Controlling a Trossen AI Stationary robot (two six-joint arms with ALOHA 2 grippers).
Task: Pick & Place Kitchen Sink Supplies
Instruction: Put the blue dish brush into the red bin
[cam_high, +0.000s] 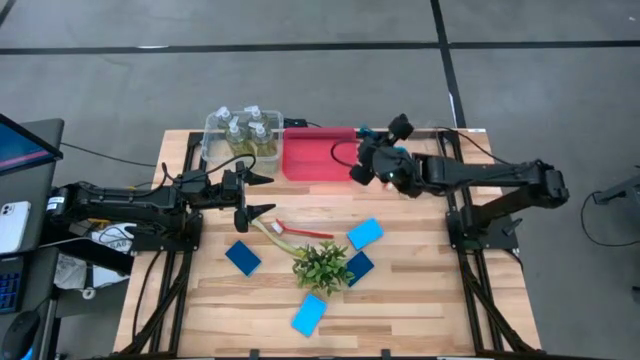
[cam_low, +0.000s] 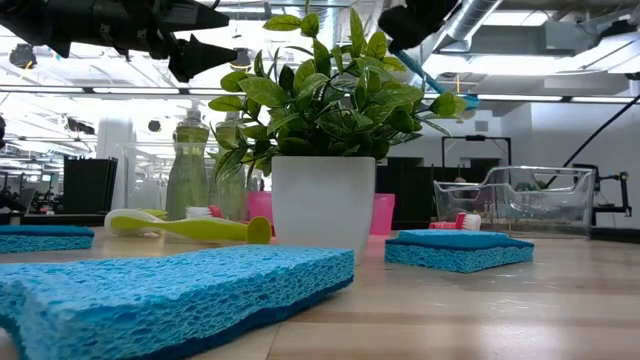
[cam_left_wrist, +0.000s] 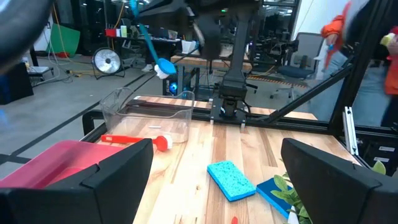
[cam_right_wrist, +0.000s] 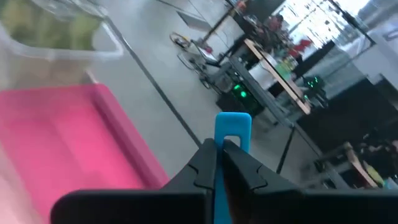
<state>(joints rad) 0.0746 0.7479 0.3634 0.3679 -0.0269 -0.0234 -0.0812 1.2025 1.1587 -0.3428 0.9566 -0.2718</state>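
Fingers of the right gripper (cam_right_wrist: 217, 155) clamp a blue brush (cam_right_wrist: 231, 134) above the red bin (cam_high: 318, 153); left gripper (cam_high: 262, 196) fingers spread open over the table (cam_high: 420, 290).

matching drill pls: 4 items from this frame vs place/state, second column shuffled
Items:
1. blue brush
2. bottles
3. red brush
4. left gripper

Places/states:
A. in the clear bin
B. lying on the table near the plant
C. open, empty, over the table
D. held in the right gripper over the red bin

Pairs: 1-D, 2-A, 3-B, 4-C
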